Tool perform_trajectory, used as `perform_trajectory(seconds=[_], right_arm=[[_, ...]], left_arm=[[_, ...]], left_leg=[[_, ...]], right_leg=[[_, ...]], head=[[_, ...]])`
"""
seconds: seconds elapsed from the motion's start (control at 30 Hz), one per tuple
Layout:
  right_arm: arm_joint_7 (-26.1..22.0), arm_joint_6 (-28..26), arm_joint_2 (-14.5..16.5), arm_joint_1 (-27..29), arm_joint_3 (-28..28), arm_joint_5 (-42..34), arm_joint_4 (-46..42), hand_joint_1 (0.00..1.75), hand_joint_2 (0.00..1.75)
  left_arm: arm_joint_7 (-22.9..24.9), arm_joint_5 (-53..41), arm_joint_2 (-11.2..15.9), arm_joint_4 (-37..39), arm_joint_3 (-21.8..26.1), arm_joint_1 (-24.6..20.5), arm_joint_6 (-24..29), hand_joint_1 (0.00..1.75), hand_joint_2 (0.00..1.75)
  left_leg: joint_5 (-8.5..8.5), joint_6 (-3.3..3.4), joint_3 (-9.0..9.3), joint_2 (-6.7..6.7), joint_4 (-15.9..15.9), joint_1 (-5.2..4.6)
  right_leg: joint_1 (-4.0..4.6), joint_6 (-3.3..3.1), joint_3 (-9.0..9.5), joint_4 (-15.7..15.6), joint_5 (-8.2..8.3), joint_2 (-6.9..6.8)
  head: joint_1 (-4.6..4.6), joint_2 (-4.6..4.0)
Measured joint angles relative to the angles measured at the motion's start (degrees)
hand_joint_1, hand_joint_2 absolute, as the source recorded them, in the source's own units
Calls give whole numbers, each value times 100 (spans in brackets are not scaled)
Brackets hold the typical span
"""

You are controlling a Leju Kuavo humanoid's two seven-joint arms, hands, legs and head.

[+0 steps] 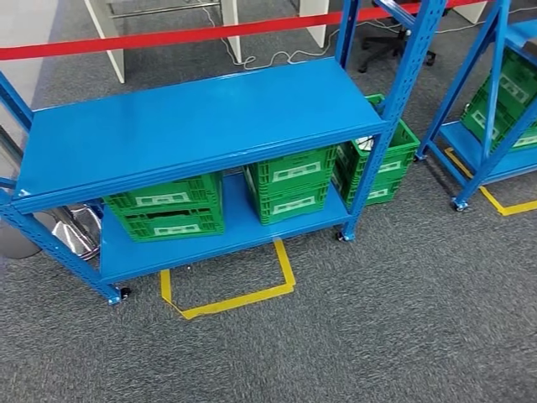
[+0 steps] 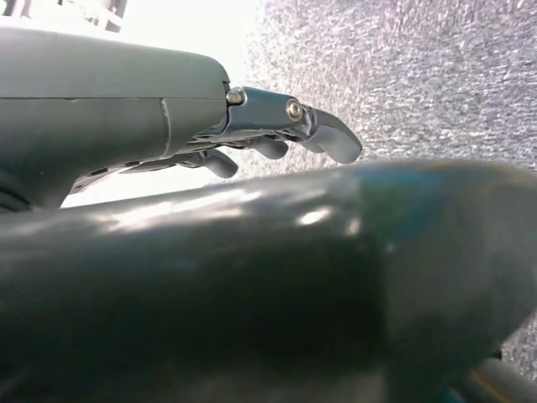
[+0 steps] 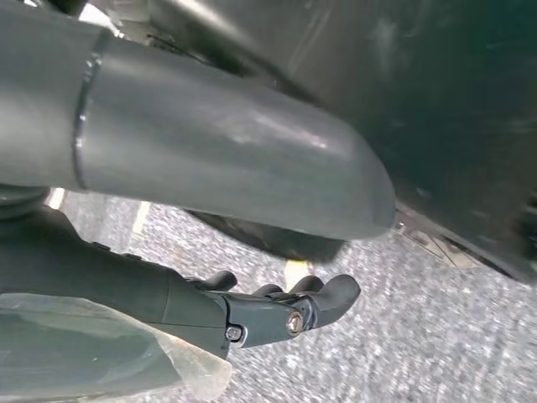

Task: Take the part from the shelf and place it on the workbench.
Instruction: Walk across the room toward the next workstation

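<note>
Ahead I see the shelf (image 1: pixel 190 126) over green crates (image 1: pixel 166 208); left hand (image 2: pixel 278 134) and right hand (image 3: pixel 285 306) hang loose, holding nothing.

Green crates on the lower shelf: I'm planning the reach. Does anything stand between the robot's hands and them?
From above, yes: the shelf's top board covers the green crates. From the front nothing visible blocks them; carpet with yellow tape lies before the shelf. The left hand and right hand hang low, holding nothing.
</note>
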Motion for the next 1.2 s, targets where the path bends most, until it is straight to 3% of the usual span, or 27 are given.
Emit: perform_trajectory(seconds=[0.1, 0.17, 0.27, 0.3, 0.33, 0.37, 0.43, 0.47, 0.5, 0.57, 0.67, 0.73, 0.8, 0.83, 0.87, 0.93, 0.97, 1.0, 1.13, 1.2], right_arm=[[10, 13, 1, 4, -24, -5, 0, 0, 0], [13, 16, 2, 9, -32, 3, 0, 0, 0], [8, 25, 1, 0, -41, 17, 0, 0, 0], [9, 28, 1, 2, -43, 19, 0, 0, 0], [9, 30, 0, 6, -44, 21, 0, 0, 0], [9, 31, 1, 9, -45, 22, 0, 0, 0], [8, 33, 2, 11, -45, 23, 0, 0, 0], [8, 38, 4, 6, -45, 23, 1, 0, 0], [8, 40, 7, 3, -45, 22, 3, 0, 0], [5, 45, 11, -10, -46, 22, 6, 0, 0], [3, 48, 11, -22, -47, 23, 3, 0, 0], [2, 50, 11, -25, -47, 23, 2, 0, 0], [2, 50, 9, -14, -48, 23, 2, 0, 0], [3, 50, 7, -2, -48, 23, 2, 0, 0], [3, 50, 5, 8, -49, 23, 2, 0, 0], [4, 50, 2, 16, -49, 23, 3, 0, 0], [4, 51, 2, 15, -49, 23, 5, 0, 0], [3, 52, 2, 9, -49, 23, 8, 0, 0], [2, 54, 2, 3, -50, 25, 12, 0, 0], [-1, 55, 3, 3, -50, 27, 11, 0, 0]], left_arm=[[-2, -10, 6, 0, 0, 2, 13, 0, 0], [-3, -10, 9, 0, 0, 1, 14, 0, 0], [-6, -10, 10, 0, 0, 1, 15, 0, 0], [-7, -9, 10, 0, 0, 9, 15, 0, 0], [-7, -9, 10, 0, 0, 16, 15, 0, 0], [-7, -9, 10, 0, 0, 22, 15, 0, 0], [-7, -10, 11, 0, 0, 26, 15, 0, 0], [-7, -10, 16, 2, 0, 27, 16, 0, 0], [-7, -10, 20, 3, 0, 24, 19, 0, 0], [-7, -9, 27, 7, 0, 24, 24, 0, 0], [-7, -8, 32, 7, 0, 44, 30, 0, 0], [-7, -8, 24, 7, 0, 37, 32, 0, 0], [-7, -8, 13, 7, 0, 29, 31, 0, 0], [-7, -8, 9, 7, 0, 35, 31, 0, 0], [-7, -8, 8, 7, 0, 43, 31, 0, 0], [-7, -8, 5, 7, 0, 56, 31, 0, 0], [-7, -8, 4, 9, 0, 51, 31, 0, 0], [-7, -8, 5, 10, 0, 44, 30, 0, 0], [-7, -7, 8, 13, 2, 18, 29, 0, 0], [-8, -7, 8, 13, 3, 10, 31, 0, 0]], left_leg=[[-19, -79, -1, -12, 11, 0], [-143, -138, -69, -9, 207, 14], [-568, -217, -584, -5, 1233, 39], [-631, -225, -760, -5, 1532, 45], [-580, -222, -855, -5, 1645, 47], [-413, -205, -846, -5, 1532, 46], [71, -129, -601, -4, 858, 29], [222, -81, -465, 1, 534, 10], [267, -42, -361, 6, 298, -9], [189, 1, -284, 13, 136, -37], [166, 46, -150, 7, -38, 14], [141, 85, -59, 10, -108, 36], [77, 111, 2, 11, -110, 37], [36, 114, 51, 8, -110, 38], [-14, 109, 116, 4, -110, 41], [-128, 78, 261, -1, -109, 47], [-191, 48, 311, -4, -95, 36], [-237, 18, 337, -7, -86, 25], [-341, -75, 375, -10, -67, 17], [-506, -142, 247, -7, 248, 34]], right_leg=[[14, -114, 70, -100, -36, 9], [-1, -183, 114, -121, -44, -2], [-5, -254, 183, -131, -96, -22], [-2, -264, 208, -131, -119, -23], [2, -265, 240, -131, -145, -21], [6, -262, 281, -131, -176, -17], [12, -243, 360, -137, -249, -12], [22, -221, 385, -140, -289, -12], [26, -199, 391, -145, -319, -18], [33, -147, 403, -185, -351, -38], [39, -66, 427, -128, -443, -42], [37, -22, 95, 453, -682, -22], [34, 13, -432, 1207, -872, -18], [33, 24, -609, 1383, -818, -18], [31, 34, -678, 1333, -634, -19], [22, 39, -536, 706, -71, -24], [23, 36, -397, 363, 127, -25], [23, 12, -296, 130, 222, -22], [27, -128, -182, -36, 152, -3], [8, -204, -116, -65, 109, -14]], head=[[-15, 1], [-38, 1], [-74, 0], [-73, 0], [-74, 0], [-74, 0], [-72, 0], [-66, 0], [-64, 0], [-59, 1], [-57, 1], [-41, 0], [-38, 0], [-35, 0], [-34, 0], [-26, 0], [-18, 0], [-14, 1], [-55, 1], [-67, 1]])
